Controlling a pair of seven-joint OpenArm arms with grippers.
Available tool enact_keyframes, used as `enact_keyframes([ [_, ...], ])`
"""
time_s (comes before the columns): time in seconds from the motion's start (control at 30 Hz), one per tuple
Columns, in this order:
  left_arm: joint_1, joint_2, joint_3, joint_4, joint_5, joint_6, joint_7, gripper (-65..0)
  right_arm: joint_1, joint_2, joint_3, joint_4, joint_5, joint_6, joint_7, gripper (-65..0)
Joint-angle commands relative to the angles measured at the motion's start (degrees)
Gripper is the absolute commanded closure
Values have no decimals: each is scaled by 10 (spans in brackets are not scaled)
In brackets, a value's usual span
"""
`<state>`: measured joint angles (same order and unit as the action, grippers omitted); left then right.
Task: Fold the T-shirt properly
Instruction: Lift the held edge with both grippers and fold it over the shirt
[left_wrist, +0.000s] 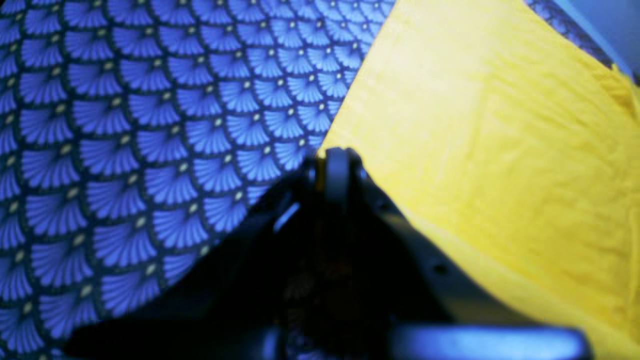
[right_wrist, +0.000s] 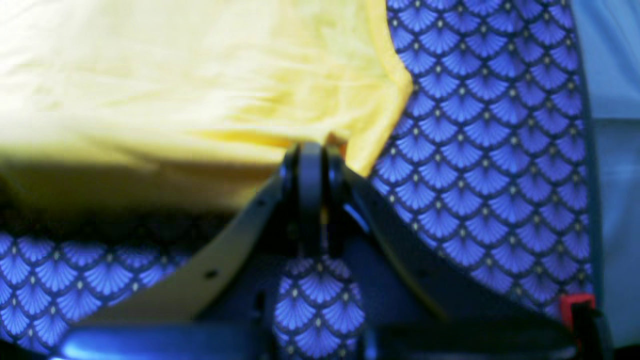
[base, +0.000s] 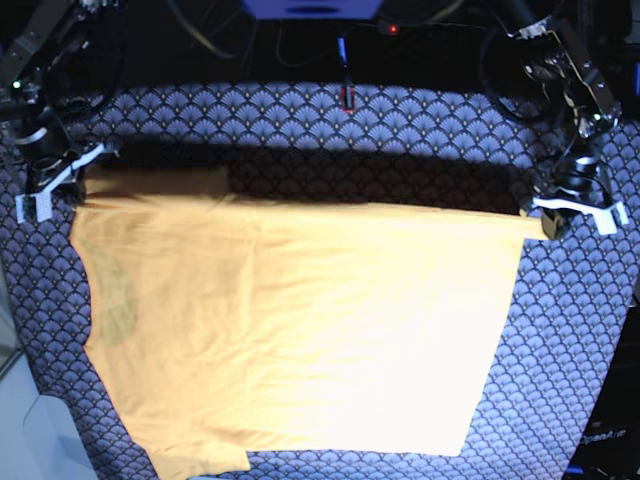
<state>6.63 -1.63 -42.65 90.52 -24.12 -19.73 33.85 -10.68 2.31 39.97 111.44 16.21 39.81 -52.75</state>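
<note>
Both grippers are clamped down on the shirt right now. The left gripper (left_wrist: 336, 167) has its jaws pinched together on a corner of the T-shirt (left_wrist: 490, 150), with the yellow fabric spreading out ahead of it and off to one side in its wrist view, and the patterned cloth (left_wrist: 125, 150) on the other side. In the overhead view this gripper (base: 548, 222) sits at the hem-end corner of the shirt's far edge.

The right gripper (right_wrist: 312, 165) is the same story: jaws squeezed narrow on the shirt edge (right_wrist: 210, 80), fabric bunched a bit just past its tips, some of it lifted with shadow underneath. From above it (base: 62, 175) is at the opposite end, by the sleeve and collar side.

The T-shirt (base: 300, 330) is stretched between the two grippers along that far edge, which is raised well off the table and throws a dark shadow behind it. The rest lies mostly flat on the table (base: 560, 380), sleeve sticking out at the near corner below the right gripper. It's a bit wrinkly but spread open.
</note>
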Motion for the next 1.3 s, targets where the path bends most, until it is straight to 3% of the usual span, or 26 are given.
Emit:
enact_keyframes([
  [0.0,-14,-10,-1,11,9,-2,-17,0,16,9,2,9,5,2,7,0],
  [0.23,-69,-7,-1,2,95,-2,-17,0,64,26,-19,7,4,2,-27,0],
  [0.47,-132,-11,1,-35,164,-3,-17,0,98,42,-83,-19,4,2,-20,0],
  [0.73,-171,-11,61,-60,221,-4,-19,0,171,76,-99,-88,4,2,-20,0],
  [1.0,-195,-14,81,-84,230,-3,-21,0,227,116,-99,-157,4,2,-20,0],
  [1.27,-210,-38,144,-97,230,-3,-22,0,258,119,-125,-178,4,2,-18,0],
])
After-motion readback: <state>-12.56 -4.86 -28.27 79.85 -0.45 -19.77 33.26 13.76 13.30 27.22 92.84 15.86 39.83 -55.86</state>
